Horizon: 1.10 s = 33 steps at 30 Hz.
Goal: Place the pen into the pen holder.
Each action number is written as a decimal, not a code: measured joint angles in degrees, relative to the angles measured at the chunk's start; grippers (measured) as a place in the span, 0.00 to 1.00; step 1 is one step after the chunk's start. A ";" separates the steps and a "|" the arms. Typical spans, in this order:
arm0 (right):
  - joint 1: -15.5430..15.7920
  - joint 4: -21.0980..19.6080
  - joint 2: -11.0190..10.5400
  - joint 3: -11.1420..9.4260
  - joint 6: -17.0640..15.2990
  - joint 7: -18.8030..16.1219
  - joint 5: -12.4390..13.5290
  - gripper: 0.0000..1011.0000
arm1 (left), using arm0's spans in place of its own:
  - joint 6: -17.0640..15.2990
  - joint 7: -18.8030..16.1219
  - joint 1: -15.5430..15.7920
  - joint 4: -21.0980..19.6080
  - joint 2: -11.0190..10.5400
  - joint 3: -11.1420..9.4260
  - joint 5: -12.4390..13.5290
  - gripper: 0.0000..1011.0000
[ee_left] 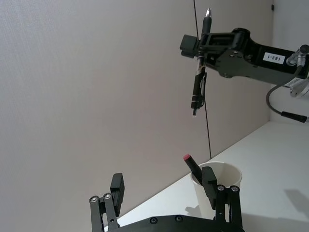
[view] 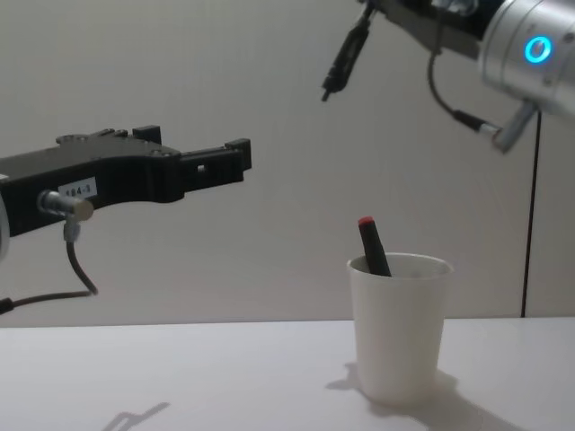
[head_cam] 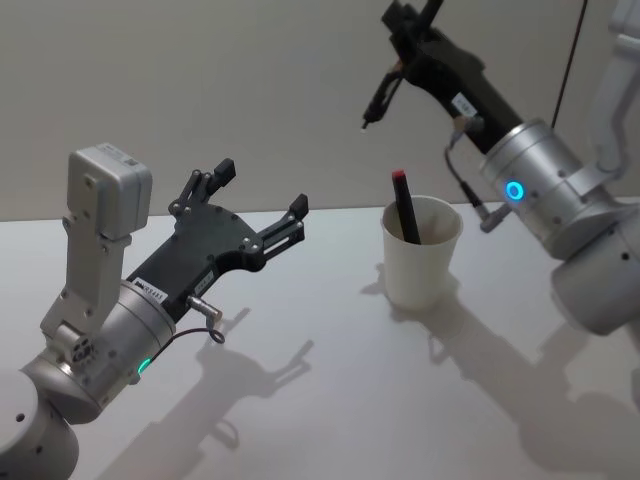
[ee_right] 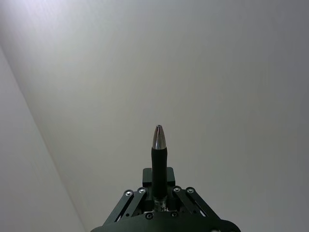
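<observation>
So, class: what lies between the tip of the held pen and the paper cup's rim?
Nothing: in the left wrist view the pen in the right gripper hangs above the cup with bare wall between.

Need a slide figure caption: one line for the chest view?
Right gripper holds a pen high above the pen holder; left gripper hovers open.

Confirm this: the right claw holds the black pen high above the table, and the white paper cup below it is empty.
Not empty. The chest view shows a red-capped marker already leaning inside the pen holder. The rest stands: the right claw holds the pen high above the table.
</observation>
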State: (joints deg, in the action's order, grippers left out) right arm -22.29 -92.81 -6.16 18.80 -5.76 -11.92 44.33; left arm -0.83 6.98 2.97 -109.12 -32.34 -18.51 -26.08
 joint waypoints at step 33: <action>2.72 -6.60 -10.69 -2.18 4.11 -4.99 -27.50 0.14 | 0.00 0.00 0.00 0.00 0.00 0.00 0.00 0.99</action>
State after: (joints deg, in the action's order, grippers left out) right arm -19.58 -99.41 -16.85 16.62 -1.65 -16.91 16.83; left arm -0.83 6.99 2.97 -109.12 -32.34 -18.51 -26.07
